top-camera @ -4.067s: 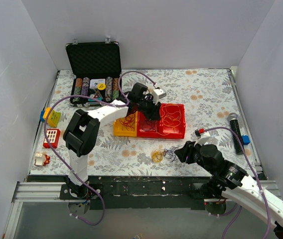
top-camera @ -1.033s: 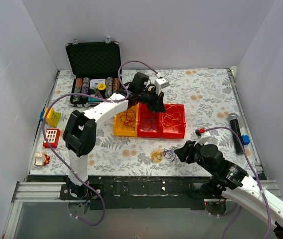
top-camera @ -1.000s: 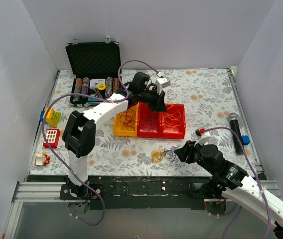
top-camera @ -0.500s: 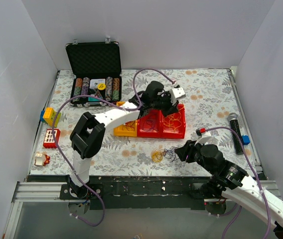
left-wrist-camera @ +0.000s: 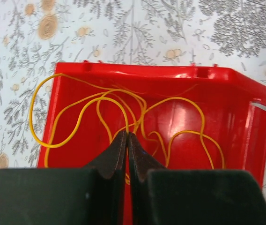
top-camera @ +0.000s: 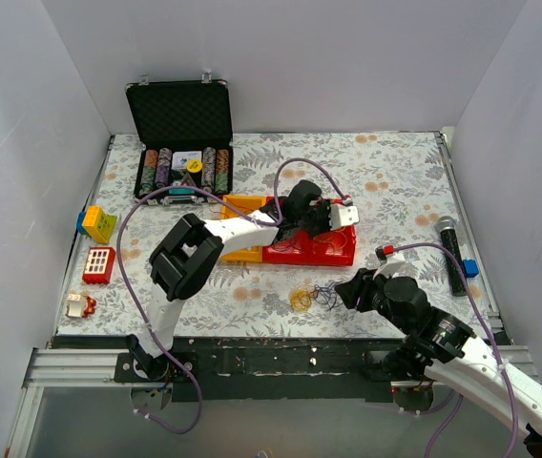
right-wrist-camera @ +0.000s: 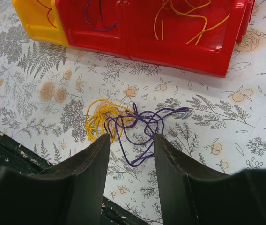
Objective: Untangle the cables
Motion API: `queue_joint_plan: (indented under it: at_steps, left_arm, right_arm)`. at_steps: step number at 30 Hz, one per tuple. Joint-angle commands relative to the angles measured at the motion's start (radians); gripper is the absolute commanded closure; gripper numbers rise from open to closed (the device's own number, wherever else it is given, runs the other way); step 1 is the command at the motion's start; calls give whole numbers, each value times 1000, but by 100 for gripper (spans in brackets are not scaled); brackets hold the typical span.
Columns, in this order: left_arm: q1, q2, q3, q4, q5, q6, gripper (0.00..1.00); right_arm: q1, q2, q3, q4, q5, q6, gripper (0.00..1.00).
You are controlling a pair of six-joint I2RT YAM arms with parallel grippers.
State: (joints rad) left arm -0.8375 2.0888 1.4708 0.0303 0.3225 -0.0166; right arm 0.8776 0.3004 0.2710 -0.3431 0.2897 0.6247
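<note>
A tangle of thin yellow (right-wrist-camera: 98, 119) and purple cables (right-wrist-camera: 144, 124) lies on the flowered table near the front edge; it also shows in the top view (top-camera: 314, 297). My right gripper (right-wrist-camera: 130, 138) is open just above it, one finger at each side, touching nothing. My left gripper (left-wrist-camera: 127, 136) is shut over the right compartment of the red bin (left-wrist-camera: 170, 72), pinching a looping yellow cable (left-wrist-camera: 77, 105) that lies in it. In the top view the left gripper (top-camera: 326, 225) reaches over the bin (top-camera: 345, 259). Purple and red wires lie in the other compartments.
A yellow bin (top-camera: 236, 254) adjoins the red one on its left. An open black case of poker chips (top-camera: 180, 143) stands at the back left. Toy blocks (top-camera: 97, 224) lie at the left edge. A black microphone (top-camera: 450, 246) lies at the right.
My left gripper has swung from the bin's middle compartment rightward, and now sits low over the right compartment. The right arm and the tangle on the table have not moved.
</note>
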Motion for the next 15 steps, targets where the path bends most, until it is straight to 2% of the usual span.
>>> queue_joint_plan:
  at_steps: [1, 8, 12, 15]
  left_arm:
    - [-37, -15, -9, 30, -22, 83, 100]
    - [-48, -13, -12, -9, -45, 37, 100]
    - [-52, -35, 8, -87, -79, -5, 87]
    - [-54, -53, 29, -156, -121, -40, 82]
  right_arm:
    - [3, -3, 16, 19, 28, 3, 50]
    - [3, -10, 19, 12, 29, 3, 50]
    - [3, -7, 20, 9, 31, 6, 50]
    - [3, -9, 20, 9, 32, 7, 50]
